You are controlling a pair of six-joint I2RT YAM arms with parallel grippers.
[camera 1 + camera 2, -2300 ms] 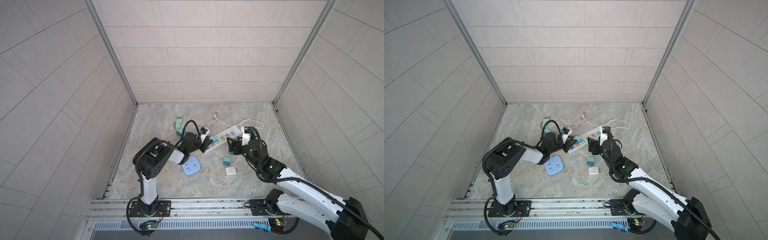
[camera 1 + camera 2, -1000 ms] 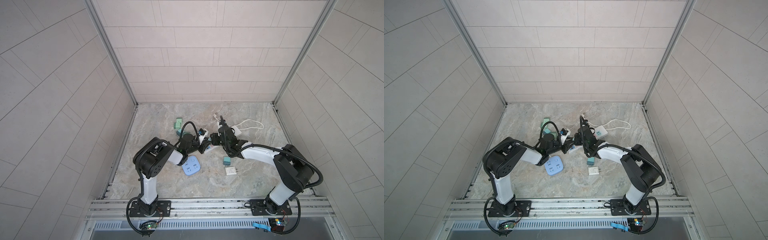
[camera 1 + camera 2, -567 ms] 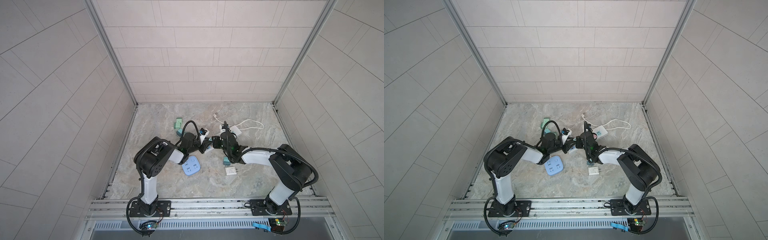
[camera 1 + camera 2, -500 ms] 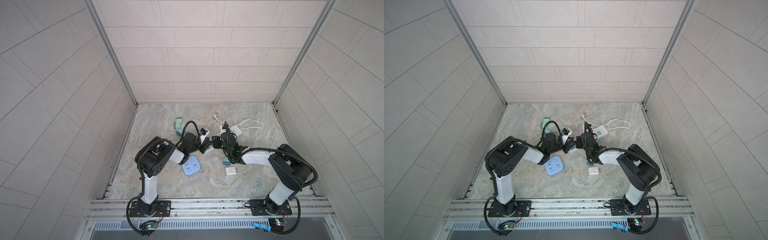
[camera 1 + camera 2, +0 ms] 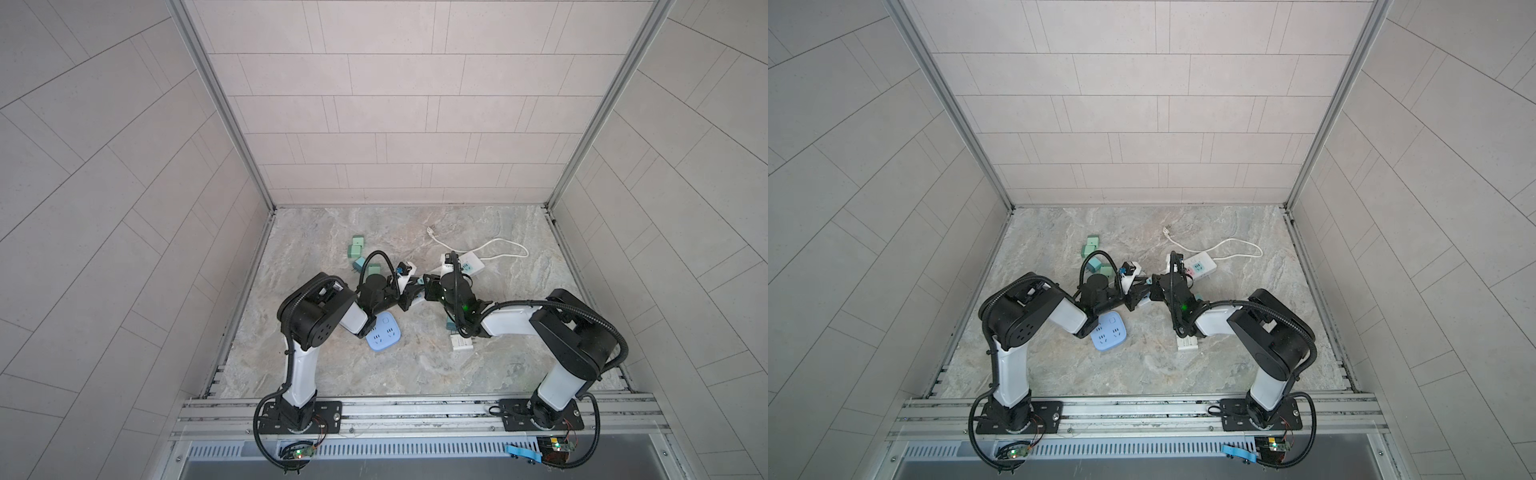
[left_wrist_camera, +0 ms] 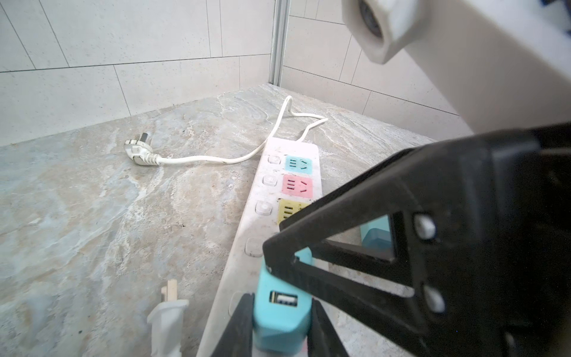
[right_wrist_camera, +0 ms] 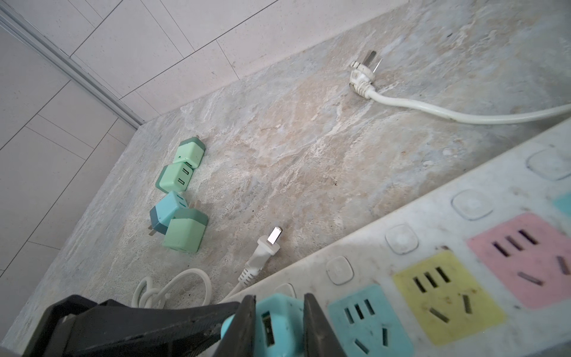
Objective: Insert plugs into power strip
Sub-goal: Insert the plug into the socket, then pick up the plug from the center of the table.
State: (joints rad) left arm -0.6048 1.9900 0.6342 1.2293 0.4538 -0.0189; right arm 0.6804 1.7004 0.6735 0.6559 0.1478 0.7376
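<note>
Left fingers and right fingers both clamp the teal plug upright over the end socket of the power strip, which runs toward upper right in both top views.

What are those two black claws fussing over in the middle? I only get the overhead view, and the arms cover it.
Observer: In the left wrist view, the left gripper pinches a teal plug at the near end of the power strip.
Visitor: And the other claw?
Observer: The right wrist view shows the right gripper closed round that same plug.
Visitor: Are the neighbouring sockets taken?
Observer: No. The blue socket, yellow socket and pink socket beside it are empty.
</note>
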